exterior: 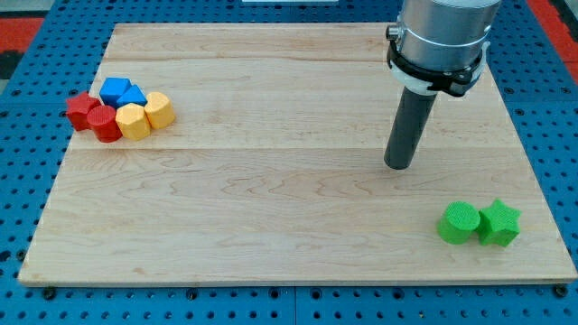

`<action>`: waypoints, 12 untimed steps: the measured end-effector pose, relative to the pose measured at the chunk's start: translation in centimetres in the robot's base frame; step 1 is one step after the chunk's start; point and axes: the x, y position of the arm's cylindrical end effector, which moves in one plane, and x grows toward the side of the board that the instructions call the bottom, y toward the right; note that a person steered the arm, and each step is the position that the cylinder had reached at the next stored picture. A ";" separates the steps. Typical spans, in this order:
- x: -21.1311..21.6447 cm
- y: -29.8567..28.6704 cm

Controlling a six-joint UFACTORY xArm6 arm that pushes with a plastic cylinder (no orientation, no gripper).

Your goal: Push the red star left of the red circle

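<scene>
The red star (83, 108) lies at the view's left edge of the wooden board, touching the red circle (106, 124), which sits just right of and below it. Both are part of a tight cluster of blocks. My tip (397, 166) rests on the board far to the view's right, well away from the red blocks and above the green pair.
In the cluster, two blue blocks (123, 92) lie above and two yellow blocks (144, 116) to the right of the red ones. A green circle (459, 222) and a green star (498, 222) sit at the view's bottom right. The board (271, 208) lies on a blue pegboard.
</scene>
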 end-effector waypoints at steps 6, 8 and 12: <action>-15.6 -21.7; -23.6 -36.3; -13.6 -43.5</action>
